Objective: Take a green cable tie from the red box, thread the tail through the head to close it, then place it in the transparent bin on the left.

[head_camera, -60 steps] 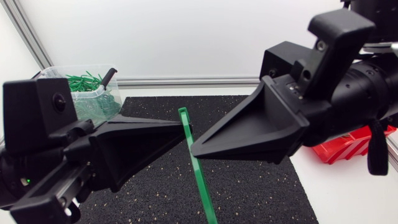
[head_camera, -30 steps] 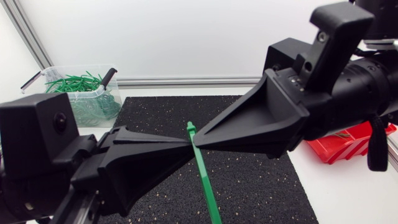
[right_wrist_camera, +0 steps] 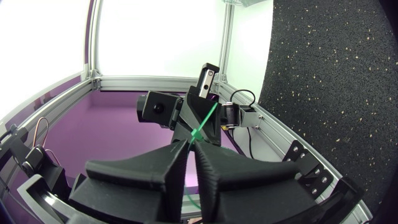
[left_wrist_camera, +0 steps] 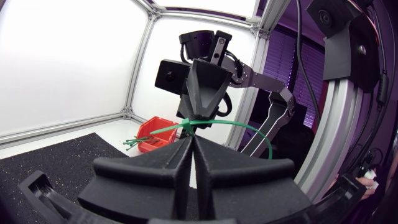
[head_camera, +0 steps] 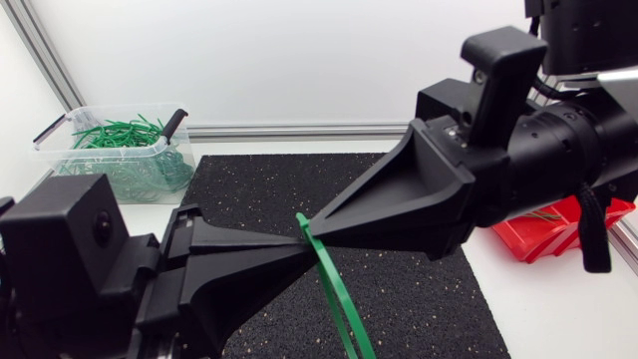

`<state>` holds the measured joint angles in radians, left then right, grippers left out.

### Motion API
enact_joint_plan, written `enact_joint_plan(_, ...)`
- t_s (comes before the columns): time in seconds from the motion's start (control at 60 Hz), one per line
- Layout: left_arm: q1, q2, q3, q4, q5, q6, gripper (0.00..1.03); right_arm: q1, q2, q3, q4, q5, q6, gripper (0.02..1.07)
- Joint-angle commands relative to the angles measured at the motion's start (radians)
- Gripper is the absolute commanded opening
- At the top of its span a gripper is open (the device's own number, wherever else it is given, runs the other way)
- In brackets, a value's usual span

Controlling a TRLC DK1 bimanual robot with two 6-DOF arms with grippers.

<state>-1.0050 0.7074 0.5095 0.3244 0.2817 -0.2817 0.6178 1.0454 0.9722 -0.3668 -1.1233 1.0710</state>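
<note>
Surface: black speckled mat [head_camera: 419, 299] lying on white table [head_camera: 543, 319] | Grip: we are pinching the green cable tie [head_camera: 334, 289] in left gripper [head_camera: 298, 238] and right gripper [head_camera: 305, 223].

A white table [head_camera: 558, 319] carries a black speckled mat [head_camera: 399, 289]. Behind it stands a bright, evenly lit white wall [head_camera: 299, 60], edged below by a silver metal rail [head_camera: 299, 131].

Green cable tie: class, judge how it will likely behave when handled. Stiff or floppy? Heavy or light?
Probably springy, not floppy: the cable tie holds a smooth arc unsupported. Likely very light: it is a thin, narrow strap. It could slip, pinched only at the tips of the fingers.
</note>
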Motion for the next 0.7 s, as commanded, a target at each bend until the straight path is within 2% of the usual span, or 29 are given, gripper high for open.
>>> enact_joint_plan(0.0, -0.014, -0.003, -0.002, 0.022, 0.024, 0.055, 0.04, -0.012, -0.022, 0.002, -0.003, 0.022, 0.021, 0.51)
enact_joint_plan(0.083, 0.002, 0.0, 0.004, 0.015, 0.024, 0.084, 0.04, -0.01, -0.038, 0.003, -0.001, 0.019, 0.02, 0.56)
enact_joint_plan(0.333, 0.014, 0.021, 0.007, 0.001, -0.027, 0.223, 0.04, -0.049, -0.048, 0.033, -0.004, -0.004, -0.009, 0.56)
enact_joint_plan(0.5, 0.022, 0.033, 0.011, -0.012, -0.055, 0.306, 0.04, -0.125, -0.03, 0.053, -0.006, -0.047, -0.055, 0.56)
enact_joint_plan(0.683, 0.029, 0.043, 0.026, -0.022, -0.075, 0.388, 0.04, -0.233, 0.079, 0.089, -0.027, -0.13, -0.186, 0.56)
